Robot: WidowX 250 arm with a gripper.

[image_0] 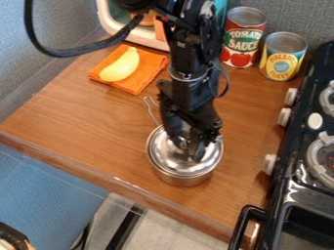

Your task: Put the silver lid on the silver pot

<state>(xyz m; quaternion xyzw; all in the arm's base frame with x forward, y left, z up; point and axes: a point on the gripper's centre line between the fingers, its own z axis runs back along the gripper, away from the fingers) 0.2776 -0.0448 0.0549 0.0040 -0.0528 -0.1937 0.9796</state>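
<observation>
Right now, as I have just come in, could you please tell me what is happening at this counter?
A black robot arm has its gripper right at the top of the silver lid, which lies over the silver pot on the wooden counter. The lid looks to be seated on the pot, though I cannot tell whether the gripper grasps it. Behind them, a yellow object lies on an orange cloth.

A brown wooden counter (85,122) adjoins a grey wall (29,73) — a blue surface (42,188) and pale floor (173,227) below.
</observation>
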